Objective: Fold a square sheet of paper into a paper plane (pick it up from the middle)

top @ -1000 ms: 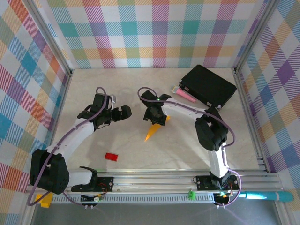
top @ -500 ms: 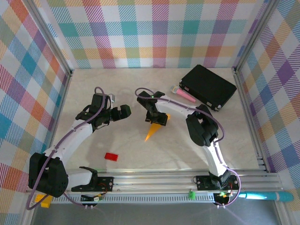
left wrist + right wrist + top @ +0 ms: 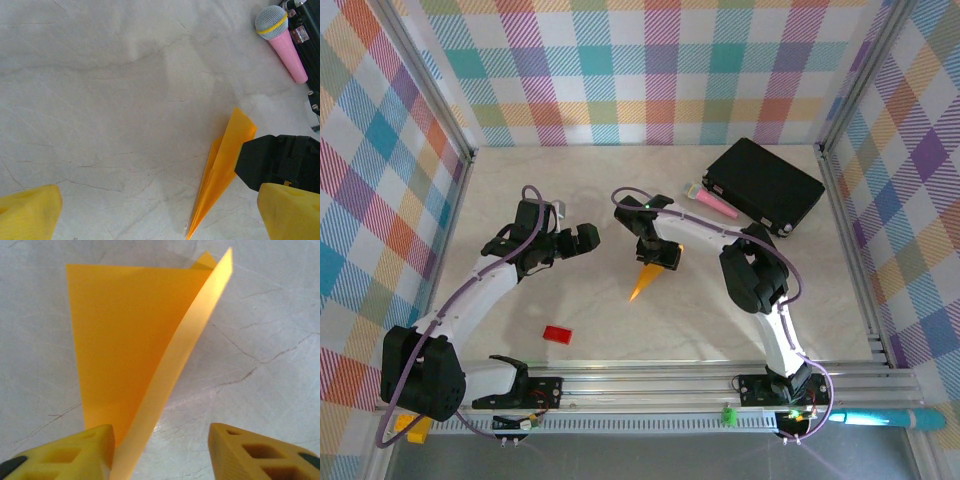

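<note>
Right wrist: paper plane between parted jaws.

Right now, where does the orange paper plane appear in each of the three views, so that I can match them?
Top external: the paper plane lies near the middle of the table, its wide end under the right gripper.
Left wrist: lower right, pointing down, beside that gripper's black body.
Right wrist: upper left and centre, one flap raised between the yellow fingers.
Shared landmark: the right gripper.
</note>
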Controlling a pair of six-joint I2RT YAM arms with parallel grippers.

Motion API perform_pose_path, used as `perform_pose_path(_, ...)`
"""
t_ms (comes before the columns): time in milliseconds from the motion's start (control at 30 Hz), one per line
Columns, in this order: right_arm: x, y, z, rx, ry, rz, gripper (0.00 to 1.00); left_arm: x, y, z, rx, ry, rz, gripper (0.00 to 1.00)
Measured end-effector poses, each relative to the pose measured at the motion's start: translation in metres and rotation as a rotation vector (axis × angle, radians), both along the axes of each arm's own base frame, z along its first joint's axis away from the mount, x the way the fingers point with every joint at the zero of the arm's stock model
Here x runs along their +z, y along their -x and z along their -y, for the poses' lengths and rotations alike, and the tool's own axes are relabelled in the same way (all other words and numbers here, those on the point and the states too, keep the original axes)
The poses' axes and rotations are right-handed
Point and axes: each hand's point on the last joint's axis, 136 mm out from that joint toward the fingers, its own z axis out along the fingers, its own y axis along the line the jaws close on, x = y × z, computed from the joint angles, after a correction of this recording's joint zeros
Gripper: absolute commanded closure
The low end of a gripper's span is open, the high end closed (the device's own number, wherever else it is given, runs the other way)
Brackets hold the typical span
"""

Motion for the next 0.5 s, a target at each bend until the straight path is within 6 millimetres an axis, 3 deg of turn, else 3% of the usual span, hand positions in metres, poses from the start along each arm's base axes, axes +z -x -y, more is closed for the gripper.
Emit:
perform_pose_path(367,0.0002,0.0032,0.0029,-0.022,-0.003,0.0,0.61,0.0007,-0.0009,0.0003,0.0,0.002,0.005,0.0)
perform_pose_path(500,-0.0026,0.0038,0.0039,-0.028,-0.002,0.0,0.7,0.0003,-0.0008,0.0003,0.0,0.002,0.005,0.0)
